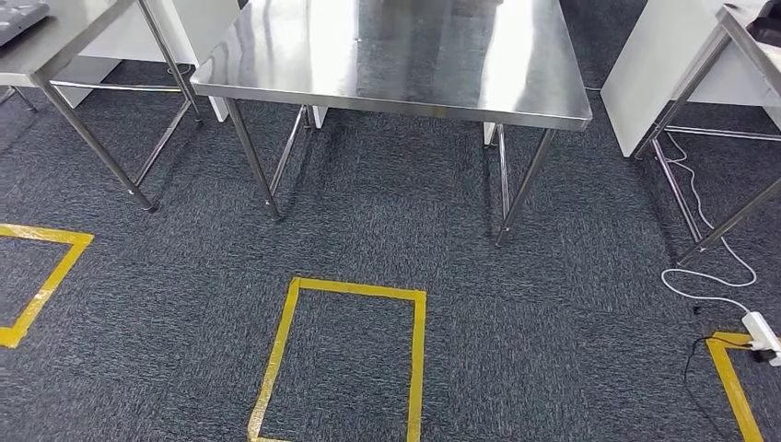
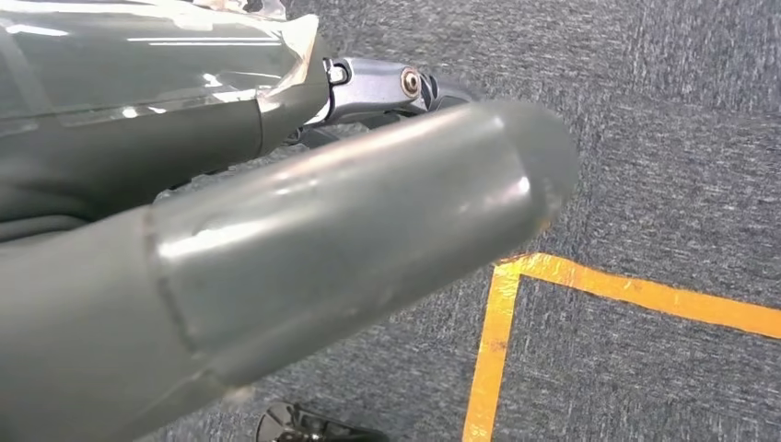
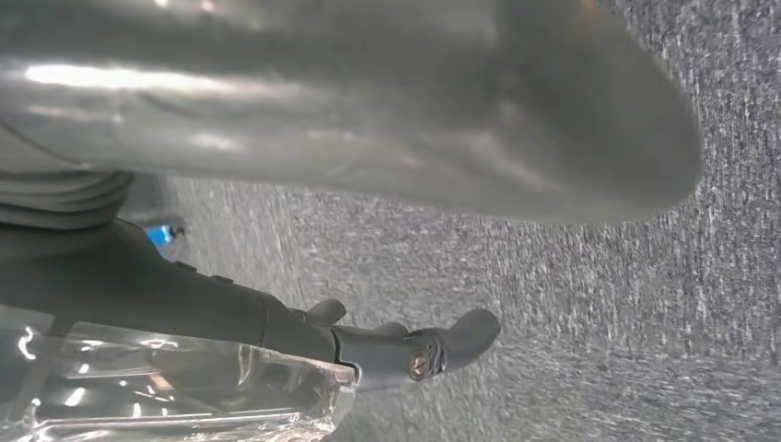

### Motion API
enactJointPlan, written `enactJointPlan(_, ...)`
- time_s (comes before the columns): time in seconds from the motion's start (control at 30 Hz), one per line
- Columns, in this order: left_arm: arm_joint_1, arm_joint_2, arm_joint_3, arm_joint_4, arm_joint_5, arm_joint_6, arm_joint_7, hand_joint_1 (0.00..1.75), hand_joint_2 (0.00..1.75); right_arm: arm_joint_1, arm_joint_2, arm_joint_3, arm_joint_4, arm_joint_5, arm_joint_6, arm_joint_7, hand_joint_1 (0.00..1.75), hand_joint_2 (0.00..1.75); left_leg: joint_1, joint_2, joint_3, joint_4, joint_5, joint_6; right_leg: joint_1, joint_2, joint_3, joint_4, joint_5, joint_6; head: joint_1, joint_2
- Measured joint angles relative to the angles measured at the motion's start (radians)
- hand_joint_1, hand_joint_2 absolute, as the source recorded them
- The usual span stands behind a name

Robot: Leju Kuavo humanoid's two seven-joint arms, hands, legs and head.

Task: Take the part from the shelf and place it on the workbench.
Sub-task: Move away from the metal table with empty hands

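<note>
The steel workbench (image 1: 396,55) stands straight ahead across the carpet, and the part of its top that I can see is bare. No part and no shelf can be seen. My left hand (image 2: 304,212) hangs over the carpet, its thick thumb in front and its dark fingers (image 2: 387,83) stretched out behind, with nothing between them. My right hand (image 3: 368,138) also hangs above the floor, its fingers (image 3: 433,350) extended and apart from the thumb, holding nothing. A clear glossy cover lies along the back of each hand.
A yellow tape rectangle (image 1: 341,359) marks the floor before the workbench, with others at left (image 1: 37,276) and right (image 1: 737,387). A second steel table (image 1: 55,37) stands left, a third (image 1: 737,37) right beside a white cabinet (image 1: 654,64). A white cable and power strip (image 1: 760,331) lie on the floor.
</note>
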Motion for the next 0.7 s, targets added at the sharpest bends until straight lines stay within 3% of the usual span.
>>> enactJointPlan(0.07, 0.0, 0.002, 0.0, 0.0, -0.004, 0.0, 0.0, 0.0, 0.0, 0.0, 0.002, 0.001, 0.0, 0.0, 0.0, 0.001, 0.0, 0.0, 0.003, -0.001, -0.011, 0.016, -0.01, -0.009, -0.012, -0.013, 0.002, -0.003, 0.008, -0.012, 0.0, 0.0)
enactJointPlan(0.1, 0.0, 0.003, 0.0, 0.0, -0.006, 0.0, 0.0, 0.0, 0.0, 0.001, 0.003, 0.002, 0.0, 0.0, -0.001, 0.002, 0.0, 0.0, 0.004, 0.005, -0.025, 0.045, -0.031, -0.014, -0.017, -0.021, 0.002, -0.005, 0.012, -0.021, -0.002, 0.0)
enactJointPlan(0.2, 0.0, 0.004, 0.0, 0.0, -0.008, 0.0, 0.001, 0.0, 0.0, 0.005, 0.005, 0.004, 0.0, 0.0, -0.001, 0.003, 0.0, 0.0, 0.008, 0.021, -0.106, 0.227, -0.13, -0.027, -0.017, -0.048, -0.004, -0.005, 0.017, -0.032, -0.008, 0.0)
enactJointPlan(0.23, 0.001, 0.004, 0.0, 0.0, -0.008, 0.0, 0.002, 0.0, 0.0, 0.006, 0.005, 0.005, 0.0, 0.0, -0.001, 0.003, 0.0, 0.0, 0.009, 0.022, -0.127, 0.274, -0.144, -0.031, -0.015, -0.057, -0.006, -0.004, 0.017, -0.032, -0.007, 0.0)
enactJointPlan(0.27, 0.002, 0.005, 0.0, 0.0, -0.008, 0.0, 0.002, 0.0, 0.0, 0.007, 0.005, 0.006, 0.0, 0.001, -0.001, 0.003, 0.0, 0.0, 0.011, 0.024, -0.132, 0.288, -0.14, -0.034, -0.015, -0.066, -0.008, -0.002, 0.017, -0.032, -0.008, 0.0)
enactJointPlan(0.3, 0.002, 0.005, 0.0, 0.0, -0.008, 0.0, 0.003, 0.0, 0.0, 0.006, 0.006, 0.007, 0.0, 0.002, 0.0, 0.004, 0.0, 0.0, 0.013, 0.029, -0.117, 0.262, -0.118, -0.036, -0.015, -0.074, -0.01, 0.001, 0.017, -0.032, -0.008, 0.0)
enactJointPlan(0.37, 0.001, 0.007, 0.0, 0.0, -0.008, 0.0, 0.003, 0.0, 0.0, 0.005, 0.008, 0.009, 0.0, 0.004, 0.0, 0.004, 0.0, 0.0, 0.018, 0.057, -0.048, 0.132, -0.056, -0.038, -0.013, -0.089, -0.011, 0.008, 0.014, -0.029, -0.008, 0.0)
enactJointPlan(0.43, -0.001, 0.008, 0.0, 0.0, -0.009, 0.0, 0.003, 0.0, 0.0, 0.004, 0.009, 0.011, 0.0, 0.005, 0.0, 0.005, 0.0, 0.0, 0.016, 0.08, -0.001, 0.037, -0.026, -0.03, -0.006, -0.101, -0.014, 0.015, 0.01, -0.021, -0.007, 0.0)
enactJointPlan(0.53, 0.0, 0.008, 0.0, 0.0, -0.009, 0.0, 0.003, 0.0, 0.0, 0.002, 0.009, 0.013, 0.0, 0.006, 0.0, 0.006, 0.0, 0.0, 0.008, 0.066, -0.002, 0.018, -0.019, -0.008, 0.003, -0.119, -0.017, 0.017, 0.009, -0.005, -0.006, 0.0)
enactJointPlan(0.6, 0.0, 0.007, 0.0, 0.0, -0.01, 0.0, 0.003, 0.0, 0.0, 0.001, 0.01, 0.014, 0.0, 0.008, 0.0, 0.007, 0.0, 0.0, 0.008, 0.052, -0.004, 0.009, -0.008, 0.01, -0.001, -0.102, -0.032, 0.047, -0.013, 0.001, -0.005, 0.0)
enactJointPlan(0.7, -0.002, 0.007, 0.0, 0.0, -0.011, 0.002, 0.003, 0.0, 0.0, 0.004, 0.01, 0.015, 0.001, 0.01, 0.002, 0.008, 0.0, 0.0, 0.008, 0.03, -0.017, 0.005, 0.005, 0.025, -0.009, -0.05, -0.112, 0.222, -0.103, -0.004, -0.003, 0.0)
